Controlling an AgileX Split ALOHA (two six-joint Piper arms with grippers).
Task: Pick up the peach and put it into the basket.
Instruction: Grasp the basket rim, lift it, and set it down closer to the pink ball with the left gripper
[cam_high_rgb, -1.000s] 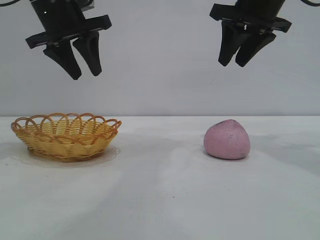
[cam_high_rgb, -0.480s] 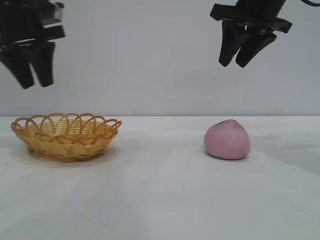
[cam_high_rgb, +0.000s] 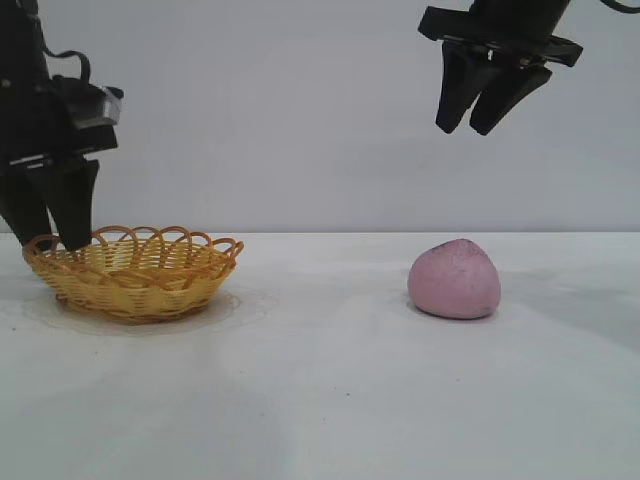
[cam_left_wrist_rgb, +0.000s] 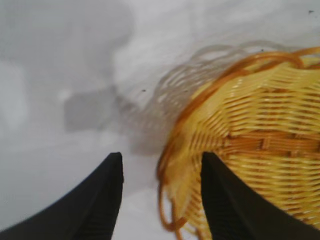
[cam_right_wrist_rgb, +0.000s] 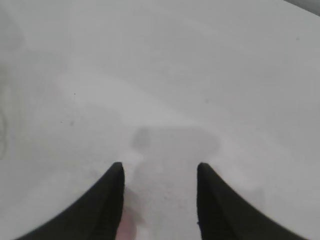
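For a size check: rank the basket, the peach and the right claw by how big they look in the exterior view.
1. basket, clearly widest.
2. right claw looks bigger than the peach; the claw may stand at another depth, so no ranking by true size.

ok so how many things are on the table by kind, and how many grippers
peach: 1
basket: 1
grippers: 2, the left gripper at the basket's outer rim, the right gripper up above the peach
total: 4
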